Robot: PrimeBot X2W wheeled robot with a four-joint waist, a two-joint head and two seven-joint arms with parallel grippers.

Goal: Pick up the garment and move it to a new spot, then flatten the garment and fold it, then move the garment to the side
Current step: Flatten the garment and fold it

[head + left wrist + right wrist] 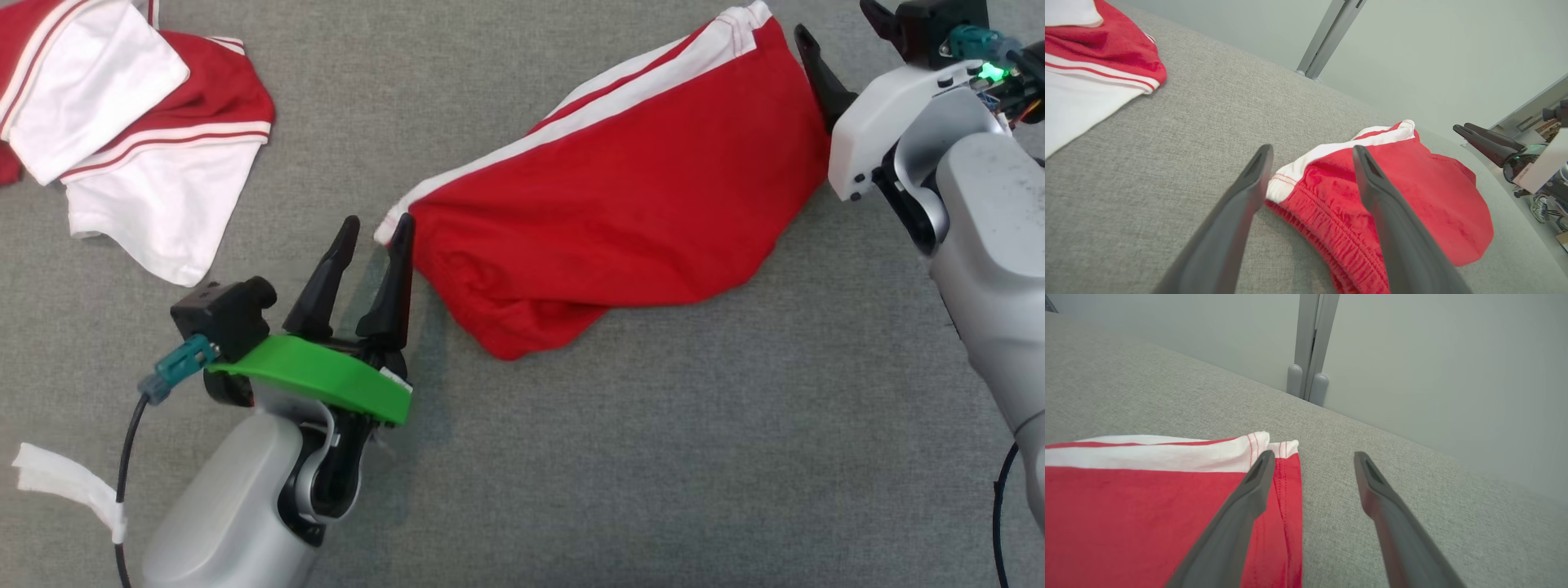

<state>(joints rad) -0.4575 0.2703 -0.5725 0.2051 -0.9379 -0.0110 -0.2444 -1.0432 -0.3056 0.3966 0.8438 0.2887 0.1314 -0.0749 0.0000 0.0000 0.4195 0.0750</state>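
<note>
Your grey cloth surface [571,490] spans the head view. On it the red garment [629,212] lies slantwise from the centre to the upper right, with a white stripe along its far edge and the elastic waistband at its lower left end. A red-and-white pile [122,122] sits well apart at the upper left. Your left gripper [378,222] stands at the waistband's white corner, jaws wide, holding nothing. Your right gripper [837,20] is at the garment's opposite end, over the hem corner, jaws likewise wide and empty. A white strip [65,486] lies at the lower left.
</note>
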